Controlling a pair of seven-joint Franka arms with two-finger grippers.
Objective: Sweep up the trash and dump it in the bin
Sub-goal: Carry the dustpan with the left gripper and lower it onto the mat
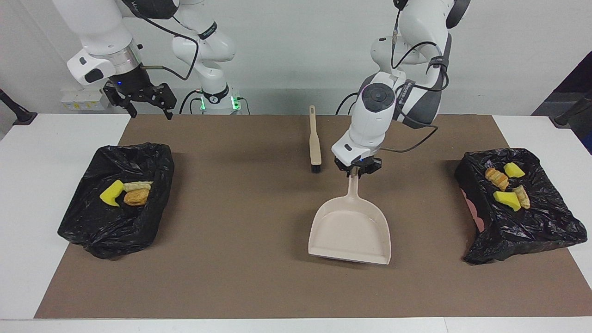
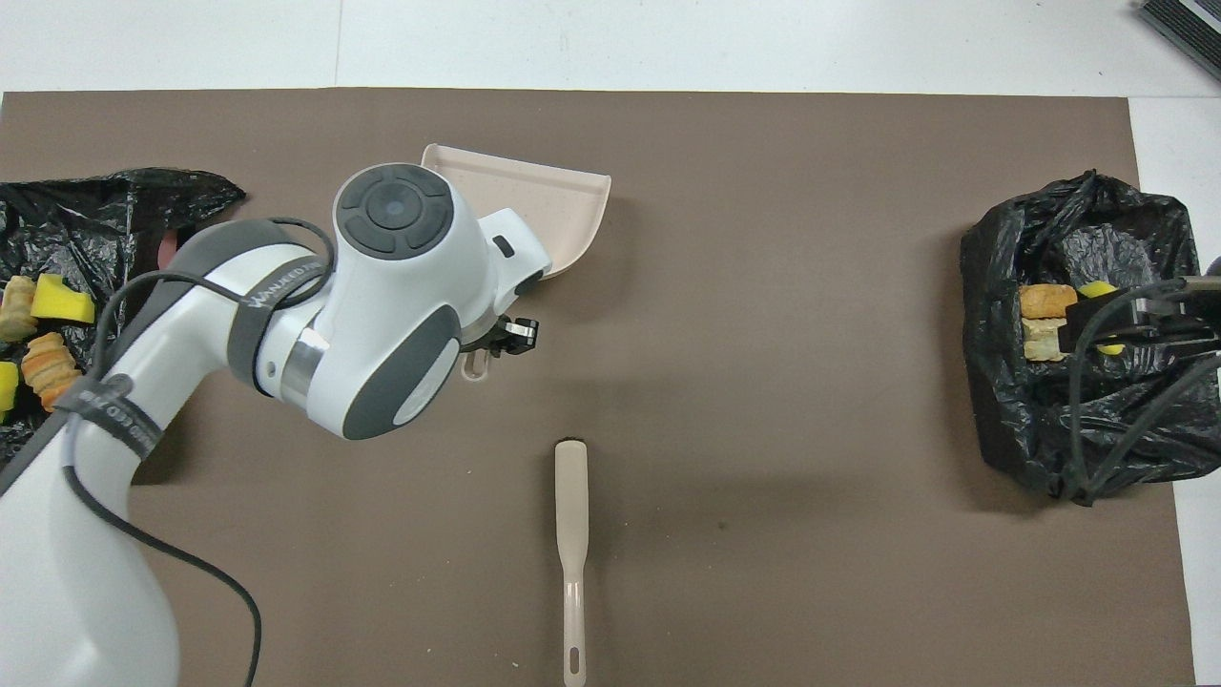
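My left gripper is shut on the handle of the beige dustpan. It holds the pan over the middle of the brown mat, pan mouth pointing away from the robots. The pan is empty. Several trash pieces lie in the black bin at the left arm's end. Three more trash pieces lie in the black bin at the right arm's end. My right gripper hangs open and empty above that bin.
The beige brush lies on the mat nearer to the robots than the dustpan, bristles toward the pan. The brown mat covers most of the white table between the two bins.
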